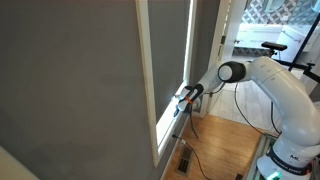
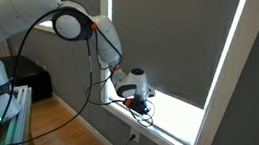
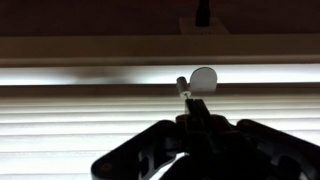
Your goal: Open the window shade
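Note:
The dark-grey window shade point(image 2: 164, 37) hangs in a white window frame and covers most of the pane; it also shows in an exterior view point(image 1: 170, 50). A bright gap is left under its straight bottom edge. My gripper point(image 2: 138, 102) is at that bottom edge, just above the sill, and also shows in an exterior view point(image 1: 185, 100). In the wrist view the wall below the sill fills the top. My gripper point(image 3: 192, 100) has its fingers closed together on a small white pull tab point(image 3: 203, 77) hanging below the shade's edge.
The white window frame point(image 2: 224, 85) and sill point(image 2: 176, 139) surround my gripper. A broad grey wall panel point(image 1: 70, 80) stands beside the window. The wooden floor point(image 1: 220, 150) lies below, with cables along the arm. A wall outlet point(image 2: 133, 138) sits under the sill.

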`<state>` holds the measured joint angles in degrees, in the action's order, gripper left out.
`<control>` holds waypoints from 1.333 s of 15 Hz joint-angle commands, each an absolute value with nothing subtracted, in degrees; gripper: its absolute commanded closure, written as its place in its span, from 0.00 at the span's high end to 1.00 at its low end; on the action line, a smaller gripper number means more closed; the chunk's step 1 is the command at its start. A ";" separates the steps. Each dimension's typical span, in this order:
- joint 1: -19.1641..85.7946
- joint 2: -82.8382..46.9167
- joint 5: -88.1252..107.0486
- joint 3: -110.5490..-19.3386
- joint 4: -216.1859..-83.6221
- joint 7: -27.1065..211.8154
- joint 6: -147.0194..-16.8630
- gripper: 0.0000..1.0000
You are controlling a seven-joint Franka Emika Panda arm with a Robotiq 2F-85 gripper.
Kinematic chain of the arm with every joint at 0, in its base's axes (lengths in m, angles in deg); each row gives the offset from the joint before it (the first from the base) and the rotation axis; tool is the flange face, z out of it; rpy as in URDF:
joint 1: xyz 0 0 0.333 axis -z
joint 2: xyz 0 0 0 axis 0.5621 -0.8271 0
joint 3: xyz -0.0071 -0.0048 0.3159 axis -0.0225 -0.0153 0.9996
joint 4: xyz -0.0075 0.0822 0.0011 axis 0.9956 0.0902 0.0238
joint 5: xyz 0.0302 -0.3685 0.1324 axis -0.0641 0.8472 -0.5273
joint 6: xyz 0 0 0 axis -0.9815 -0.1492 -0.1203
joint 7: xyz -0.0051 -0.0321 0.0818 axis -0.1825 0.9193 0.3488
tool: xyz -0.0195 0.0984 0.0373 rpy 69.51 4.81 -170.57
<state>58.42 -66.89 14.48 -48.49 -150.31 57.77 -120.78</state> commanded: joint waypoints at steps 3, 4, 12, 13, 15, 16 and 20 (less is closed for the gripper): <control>59.89 -67.00 16.46 -46.92 -151.68 57.03 -122.47 0.01; 59.79 -66.84 16.40 -47.10 -151.87 57.24 -122.26 0.00; 59.49 -61.38 15.76 -49.61 -160.59 59.53 -120.90 0.00; 59.35 -60.22 15.74 -50.28 -162.46 59.91 -121.35 0.00; 59.48 -58.07 15.70 -51.11 -165.94 60.31 -121.39 0.00; 59.73 -57.18 15.79 -51.34 -167.56 60.22 -121.33 0.00; 61.36 -55.22 16.18 -51.22 -172.11 58.96 -120.72 0.00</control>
